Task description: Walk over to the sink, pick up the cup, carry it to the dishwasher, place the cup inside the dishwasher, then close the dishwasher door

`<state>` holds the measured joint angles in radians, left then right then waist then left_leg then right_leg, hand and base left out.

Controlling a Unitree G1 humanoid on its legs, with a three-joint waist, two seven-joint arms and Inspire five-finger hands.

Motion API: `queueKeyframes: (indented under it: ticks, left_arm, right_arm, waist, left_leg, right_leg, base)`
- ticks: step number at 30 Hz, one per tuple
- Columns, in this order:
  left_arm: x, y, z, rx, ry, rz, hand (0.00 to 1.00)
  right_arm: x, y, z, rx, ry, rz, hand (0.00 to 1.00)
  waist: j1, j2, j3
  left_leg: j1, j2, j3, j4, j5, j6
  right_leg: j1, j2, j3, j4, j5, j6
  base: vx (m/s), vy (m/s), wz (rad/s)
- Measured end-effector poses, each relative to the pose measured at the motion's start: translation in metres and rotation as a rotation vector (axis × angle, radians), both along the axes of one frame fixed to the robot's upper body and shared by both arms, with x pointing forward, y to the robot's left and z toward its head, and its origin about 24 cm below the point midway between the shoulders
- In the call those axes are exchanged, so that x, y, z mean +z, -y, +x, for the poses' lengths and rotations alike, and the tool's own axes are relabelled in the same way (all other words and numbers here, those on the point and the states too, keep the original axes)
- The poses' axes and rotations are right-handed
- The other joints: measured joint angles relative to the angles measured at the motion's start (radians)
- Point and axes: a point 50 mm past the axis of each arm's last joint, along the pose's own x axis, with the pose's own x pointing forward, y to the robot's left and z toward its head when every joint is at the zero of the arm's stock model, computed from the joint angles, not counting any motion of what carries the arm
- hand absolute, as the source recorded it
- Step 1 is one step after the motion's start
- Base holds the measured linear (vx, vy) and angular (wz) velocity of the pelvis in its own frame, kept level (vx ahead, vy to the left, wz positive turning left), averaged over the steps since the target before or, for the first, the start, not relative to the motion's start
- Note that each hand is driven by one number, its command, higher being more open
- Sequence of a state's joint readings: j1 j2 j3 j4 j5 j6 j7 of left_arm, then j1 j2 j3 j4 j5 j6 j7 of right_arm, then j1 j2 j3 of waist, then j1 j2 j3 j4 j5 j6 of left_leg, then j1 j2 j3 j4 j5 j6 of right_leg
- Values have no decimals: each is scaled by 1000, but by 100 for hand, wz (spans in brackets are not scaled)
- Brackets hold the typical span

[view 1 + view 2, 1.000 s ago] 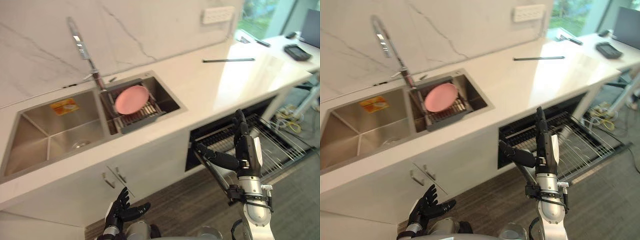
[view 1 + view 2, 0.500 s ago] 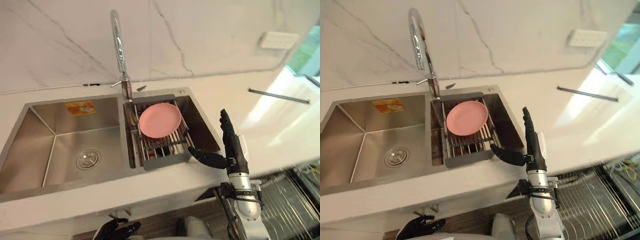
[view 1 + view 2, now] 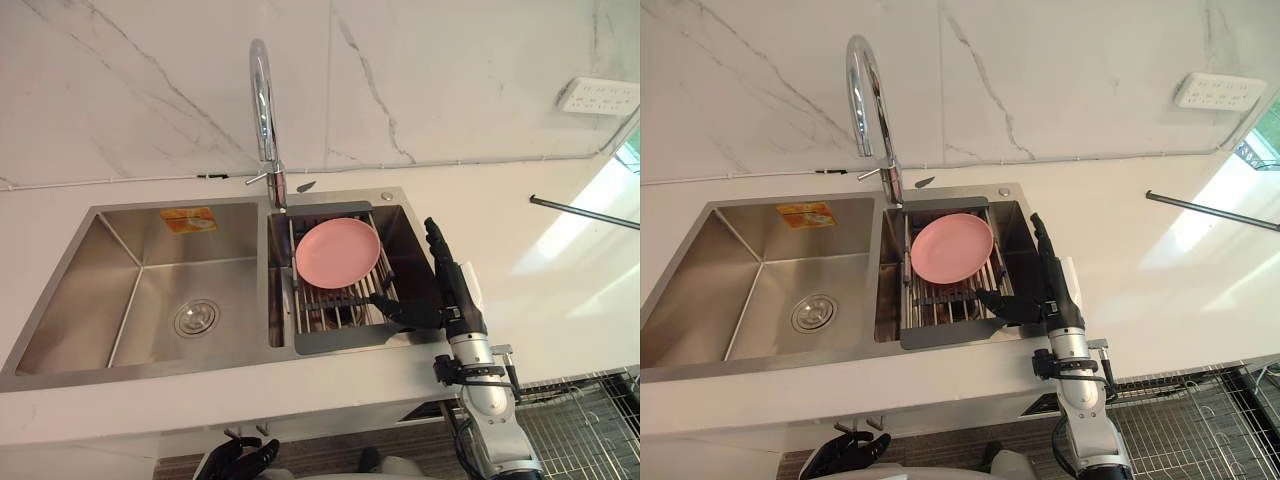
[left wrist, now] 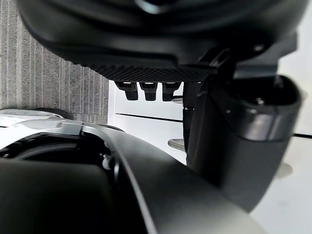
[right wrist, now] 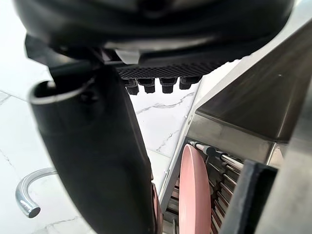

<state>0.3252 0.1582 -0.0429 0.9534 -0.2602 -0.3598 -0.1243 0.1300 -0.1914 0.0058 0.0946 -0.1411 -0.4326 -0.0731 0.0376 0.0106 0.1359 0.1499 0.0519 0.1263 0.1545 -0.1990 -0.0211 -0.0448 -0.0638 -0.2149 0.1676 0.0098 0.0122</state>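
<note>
- Hanging low before the cabinet, the left hand [image 3: 238, 462] has loose, spread fingers; its wrist view adds a cabinet handle [image 4: 176, 143].
- Sink [image 3: 60, 310]: drain [image 3: 195, 318] in the left basin, faucet [image 3: 262, 110] behind the divider.
- Plate [image 3: 338, 252] leans on the rack [image 3: 345, 336] in the right basin, seen edge-on from the right wrist.
- Right hand [image 3: 453, 298] hovers over the rack's near right corner, fingers straight together, thumb out.
- Cup: cannot tell where.

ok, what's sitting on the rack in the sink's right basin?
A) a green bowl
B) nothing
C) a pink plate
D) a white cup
C: a pink plate sits on the dish rack in the right basin, with the open right hand close beside the rack.
</note>
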Motion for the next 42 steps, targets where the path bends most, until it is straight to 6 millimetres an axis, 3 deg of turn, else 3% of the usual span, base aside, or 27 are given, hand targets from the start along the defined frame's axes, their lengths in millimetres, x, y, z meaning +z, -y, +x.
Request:
queueKeyframes:
  ticks: [13, 14, 23, 31, 42]
  left_arm:
    - [-1, -1, -3, 17, -15, 20, 100]
    - [-2, -3, -7, 9, -28, 30, 100]
    - [-1, -3, -5, 8, -24, 30, 100]
    - [0, -5, -2, 15, -15, 31, 100]
    - [1, -9, 1, 21, -4, 23, 100]
  right_arm:
    - [-1, 3, 0, -2, -12, -49, 100]
    - [-1, 10, 0, -15, -29, -71, 100]
    - [-2, 10, 0, -23, -32, -69, 100]
    - [-4, 25, -1, -156, -33, -49, 100]
    - [-3, 34, 5, -176, -66, -298, 100]
  waist:
    - [-3, 8, -12]
    - [-3, -1, -32]
    - [-3, -2, -31]
    - [-1, -11, -11]
    - [13, -29, 1]
  left_leg:
    - [18, 13, -12, -43, 26, -16]
    - [27, 17, -29, -77, 36, -22]
    - [18, 15, -18, -81, 37, -21]
    - [17, 7, 3, -75, 37, -20]
    - [18, 15, 69, -59, 29, -23]
  right_leg:
    - [37, 20, -18, -70, 29, -10]
    - [96, 39, -39, -191, 79, -9]
    - [84, 36, -38, -194, 81, -7]
    - [81, 23, -34, -192, 90, 3]
    - [97, 9, -42, -192, 95, 12]
  base:
    - [-13, -20, 2]
    - [0, 0, 0]
    - [0, 0, 0]
    - [-15, 18, -1]
    - [-30, 14, 3]
